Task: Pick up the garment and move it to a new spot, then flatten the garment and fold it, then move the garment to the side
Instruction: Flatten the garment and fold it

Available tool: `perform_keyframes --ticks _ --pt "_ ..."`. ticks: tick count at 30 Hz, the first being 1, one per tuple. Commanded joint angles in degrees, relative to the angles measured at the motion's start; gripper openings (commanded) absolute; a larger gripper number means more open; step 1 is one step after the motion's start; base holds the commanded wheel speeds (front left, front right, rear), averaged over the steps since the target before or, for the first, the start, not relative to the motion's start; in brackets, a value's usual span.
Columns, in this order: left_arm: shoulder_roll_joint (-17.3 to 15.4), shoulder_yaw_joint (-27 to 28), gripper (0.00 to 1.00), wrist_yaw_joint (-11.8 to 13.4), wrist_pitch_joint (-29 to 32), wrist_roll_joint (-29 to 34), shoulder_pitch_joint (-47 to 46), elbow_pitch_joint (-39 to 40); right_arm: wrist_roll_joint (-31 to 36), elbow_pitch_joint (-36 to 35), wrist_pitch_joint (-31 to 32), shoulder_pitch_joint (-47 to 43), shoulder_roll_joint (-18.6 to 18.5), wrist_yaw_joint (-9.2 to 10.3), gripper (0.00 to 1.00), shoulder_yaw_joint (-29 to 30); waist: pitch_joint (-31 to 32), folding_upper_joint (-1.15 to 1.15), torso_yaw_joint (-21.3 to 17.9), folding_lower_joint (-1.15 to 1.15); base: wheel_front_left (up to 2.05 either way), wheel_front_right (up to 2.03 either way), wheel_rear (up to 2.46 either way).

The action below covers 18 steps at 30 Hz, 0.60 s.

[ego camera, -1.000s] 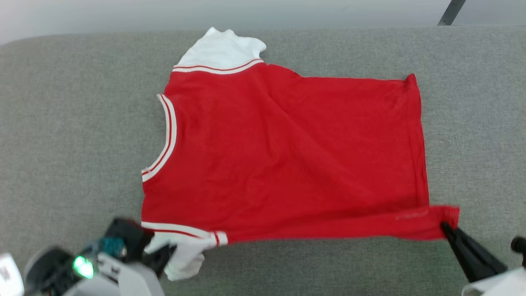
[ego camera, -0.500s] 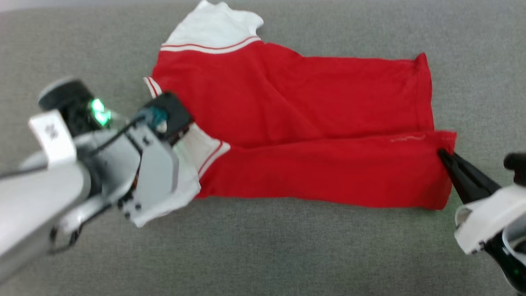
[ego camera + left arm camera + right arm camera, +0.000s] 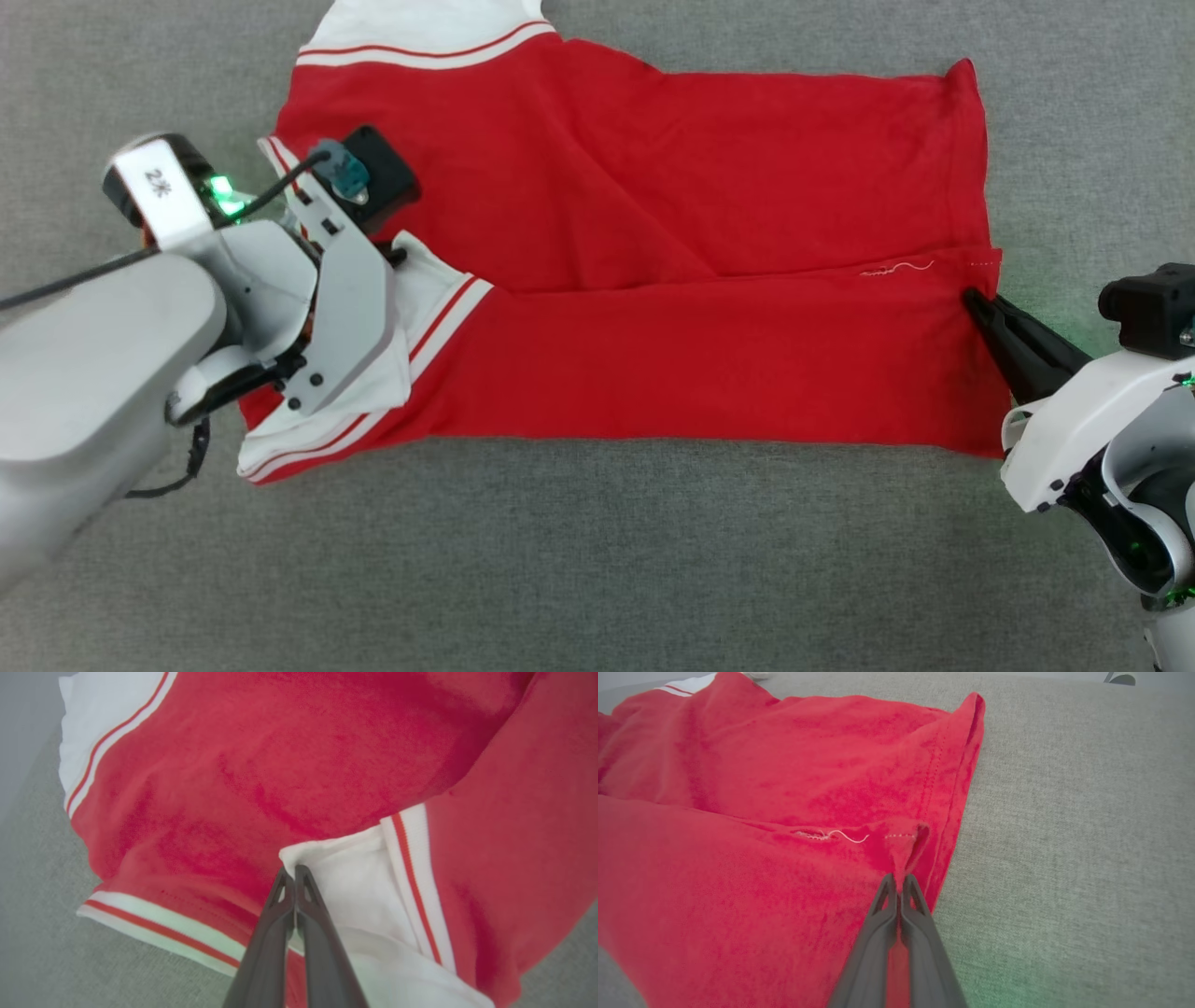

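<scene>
W/ left tool (image 3: pixel 295 871) clamping garment's (image 3: pixel 672 187) white sleeve (image 3: pixel 355 882), w/ right tool (image 3: pixel 899 880) clamping hem corner (image 3: pixel 903 847); prob. mid-fold. Next: lowering flap (image 3: pixel 709 364) flat toward worktop's (image 3: pixel 597 560) far edge, then unclamping.

light: bright, even | shadows: faint | wrist views: soft, edge-warped

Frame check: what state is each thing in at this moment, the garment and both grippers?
garment: lying on the grey surface, plain red side up, near long edge folded over onto its body.
left gripper: shut, pinching the garment's white sleeve.
right gripper: shut, pinching the garment's hem corner.
</scene>
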<state>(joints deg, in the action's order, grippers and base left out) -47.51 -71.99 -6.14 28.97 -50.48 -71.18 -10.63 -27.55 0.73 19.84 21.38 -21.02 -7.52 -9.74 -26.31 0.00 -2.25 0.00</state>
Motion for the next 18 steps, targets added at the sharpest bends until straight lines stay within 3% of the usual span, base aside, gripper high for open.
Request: perform_keyframes --ticks 1,9,12,13,14,15,16,18 --pt "0.5 -0.1 0.0 -0.4 -0.3 -0.5 0.7 -1.2 0.0 0.4 -0.2 0.8 -0.2 0.06 0.0 -0.4 0.0 0.0 0.2 0.0 0.0 0.0 0.0" --pt "3.3 0.6 0.0 -0.8 -1.7 -4.0 1.8 -6.0 -1.1 2.3 0.3 2.0 -1.1 0.06 0.0 -1.8 1.7 0.0 1.4 0.0 0.0 0.0 0.0" --pt "3.9 1.2 0.27 -0.5 -2.7 -5.1 2.3 -6.7 -1.3 2.9 0.7 1.8 -1.6 0.06 0.0 -1.9 3.0 0.0 1.9 0.0 0.0 0.0 0.0" --pt "4.0 1.4 0.41 -0.4 -2.9 -5.4 2.5 -6.9 -1.2 3.0 0.8 1.7 -1.8 0.06 0.35 -1.9 3.4 0.0 2.1 0.0 0.0 0.0 0.0" --pt "4.1 1.5 0.62 -0.4 -3.4 -5.4 2.6 -7.1 -1.0 3.2 1.0 1.5 -1.8 0.06 1.0 -1.9 3.9 0.0 2.3 0.0 0.0 0.0 0.0" --pt "4.2 1.5 0.91 -0.4 -3.7 -5.4 2.8 -7.2 -1.0 3.4 1.2 1.3 -1.9 0.06 1.0 -1.8 4.5 0.0 2.5 0.0 0.0 0.0 0.0" --pt "4.5 1.6 1.0 -0.4 -4.0 -5.9 3.3 -7.3 -0.8 3.6 1.2 1.1 -1.9 0.06 1.0 -1.7 5.0 0.0 2.7 0.0 0.0 0.0 0.0" --pt "4.7 1.8 1.0 -0.4 -4.5 -6.5 3.8 -7.5 -0.5 3.9 1.7 0.9 -2.0 0.06 1.0 -1.4 6.1 0.0 3.0 0.0 0.0 0.0 0.0"
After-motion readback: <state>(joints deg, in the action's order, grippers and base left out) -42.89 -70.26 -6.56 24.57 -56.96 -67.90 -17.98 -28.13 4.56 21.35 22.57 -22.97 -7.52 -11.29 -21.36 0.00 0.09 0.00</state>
